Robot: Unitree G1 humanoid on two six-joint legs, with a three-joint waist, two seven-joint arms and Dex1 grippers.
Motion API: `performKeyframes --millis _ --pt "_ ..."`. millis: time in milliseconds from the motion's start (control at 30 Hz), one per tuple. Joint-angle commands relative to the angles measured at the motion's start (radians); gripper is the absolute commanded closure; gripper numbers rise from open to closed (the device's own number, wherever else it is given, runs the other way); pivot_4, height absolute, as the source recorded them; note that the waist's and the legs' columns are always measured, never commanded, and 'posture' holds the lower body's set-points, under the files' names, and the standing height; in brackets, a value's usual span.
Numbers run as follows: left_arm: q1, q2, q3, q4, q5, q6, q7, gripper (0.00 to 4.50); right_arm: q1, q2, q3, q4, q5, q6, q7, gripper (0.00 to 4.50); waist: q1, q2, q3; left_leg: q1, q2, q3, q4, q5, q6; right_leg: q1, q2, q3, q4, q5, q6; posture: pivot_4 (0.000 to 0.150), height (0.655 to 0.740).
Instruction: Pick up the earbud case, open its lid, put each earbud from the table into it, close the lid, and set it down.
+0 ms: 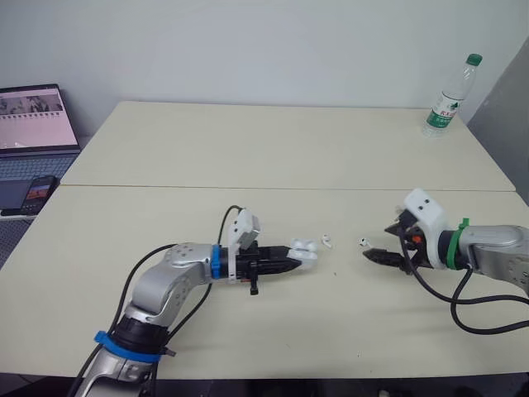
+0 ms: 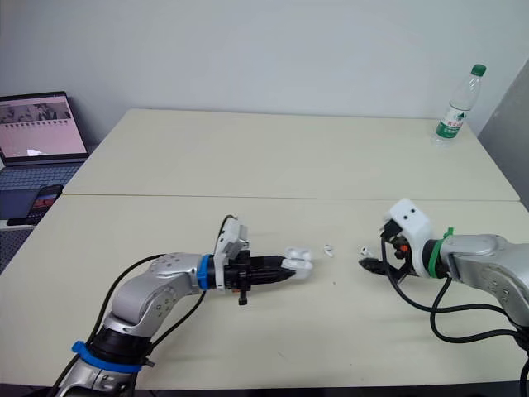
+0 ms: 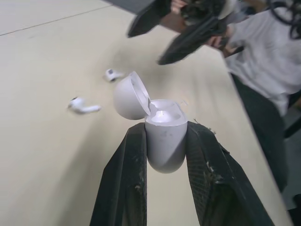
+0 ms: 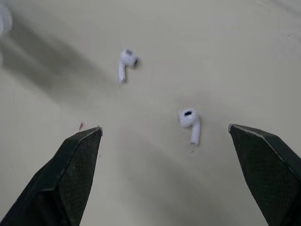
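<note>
Left gripper [image 1: 291, 256]: clamped on the earbud case [image 3: 164, 146], centre of the head view.
Lid [image 3: 129, 96]: hinged open; wells look empty.
Right gripper [image 4: 164, 128]: spread wide, right of centre, above the nearer earbud [image 4: 189, 120].
Other earbud [image 4: 126, 59]: on the table [image 1: 248, 149], between the grippers.
Done: pickup, lid opening.
Left: both earbuds, closing, set-down.

The left arm reaches forward with the elbow bent and the forearm nearly level. The left gripper [image 1: 295, 252] has its two black fingers pressed against opposite sides of the earbud case [image 3: 164, 143]. The right arm comes in from the right, pointing inward. The right gripper [image 4: 164, 128] is spread wide, tips seemingly angled slightly downward.
</note>
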Motion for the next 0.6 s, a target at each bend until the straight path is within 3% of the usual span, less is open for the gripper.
performKeyframes --millis 33,367,600 --pt "0.005 0.004 0.061 0.000 0.005 -0.061 0.019 3.72 -0.102 0.023 0.072 -0.010 -0.060 0.065 0.006 0.00 -0.001 0.000 0.000 0.000 0.000 0.000 0.000 0.000 0.000 0.000 0.000 0.000 0.000 0.000 0.000 0.150 0.7362" --pt "0.037 0.033 0.125 0.040 0.010 -0.119 0.013 3.72 -0.297 0.204 0.217 0.050 -0.189 0.106 0.029 0.00 0.000 0.000 0.000 -0.006 0.000 0.001 0.000 0.000 0.000 -0.007 -0.001 0.000 0.001 0.003 -0.005 0.150 0.7362" --pt "0.039 0.031 0.135 0.061 0.006 -0.145 0.007 3.72 -0.362 0.368 0.271 0.229 -0.298 0.143 -0.018 0.00 0.000 0.000 0.000 -0.007 0.000 0.001 0.001 0.000 0.000 -0.007 -0.001 0.000 0.002 0.003 -0.006 0.150 0.7362"
